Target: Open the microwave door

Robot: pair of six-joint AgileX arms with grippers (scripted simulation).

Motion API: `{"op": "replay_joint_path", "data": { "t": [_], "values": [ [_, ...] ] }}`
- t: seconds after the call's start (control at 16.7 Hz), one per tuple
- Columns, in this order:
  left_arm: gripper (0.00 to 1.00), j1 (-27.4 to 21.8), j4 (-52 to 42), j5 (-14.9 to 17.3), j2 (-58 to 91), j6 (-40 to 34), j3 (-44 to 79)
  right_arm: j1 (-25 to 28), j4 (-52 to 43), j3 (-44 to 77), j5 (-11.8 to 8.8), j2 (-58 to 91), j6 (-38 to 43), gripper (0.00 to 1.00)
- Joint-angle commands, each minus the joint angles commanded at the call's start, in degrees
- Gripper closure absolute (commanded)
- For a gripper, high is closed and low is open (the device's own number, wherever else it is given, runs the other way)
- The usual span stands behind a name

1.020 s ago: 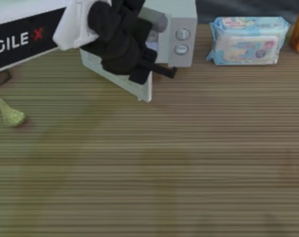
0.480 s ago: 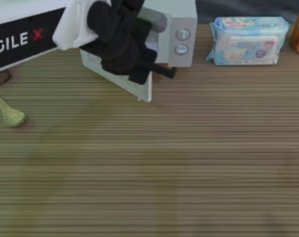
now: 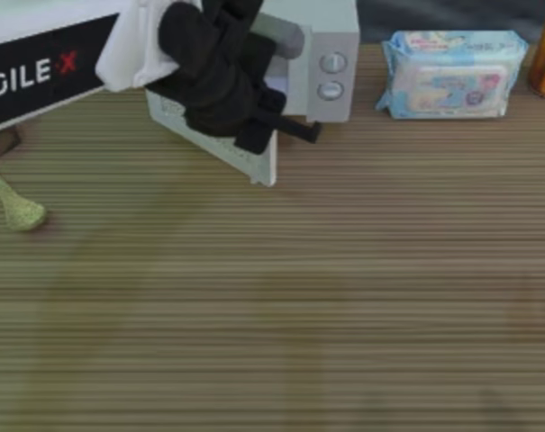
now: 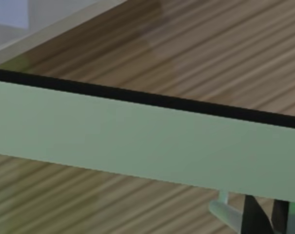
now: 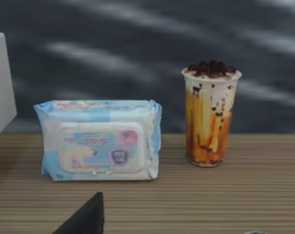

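The white microwave stands at the table's back centre, its two knobs facing front. The microwave door is swung well out towards the front left, and the cavity behind it shows. My left gripper reaches over the door's free end and is shut on the door by its handle. In the left wrist view the door's pale edge fills the frame, with the handle beside a black finger. My right gripper is out of the top view, open, and far from the microwave.
A blue-white wet-wipes pack lies right of the microwave, with a bubble-tea cup further right at the table's edge. A green spoon lies at the far left. My black-and-white left arm is at the back left.
The door's free end has stayed where it was with my left gripper on it. Nothing else has moved.
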Motion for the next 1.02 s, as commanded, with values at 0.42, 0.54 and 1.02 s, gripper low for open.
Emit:
{"op": "replay_joint_path", "data": {
  "t": [0.42, 0.54, 1.02],
  "values": [
    [1.00, 1.75, 0.91, 3.48, -2.99, 5.82, -3.99, 0.00, 0.00, 0.00, 0.00, 0.00, 0.00, 0.00],
    [1.00, 2.46, 1.15, 4.59, -3.98, 7.87, -5.31, 0.00, 0.00, 0.00, 0.00, 0.00, 0.00, 0.00],
    [1.00, 2.58, 1.18, 4.78, -4.12, 8.20, -5.53, 0.00, 0.00, 0.00, 0.00, 0.00, 0.00, 0.00]
  ]
}}
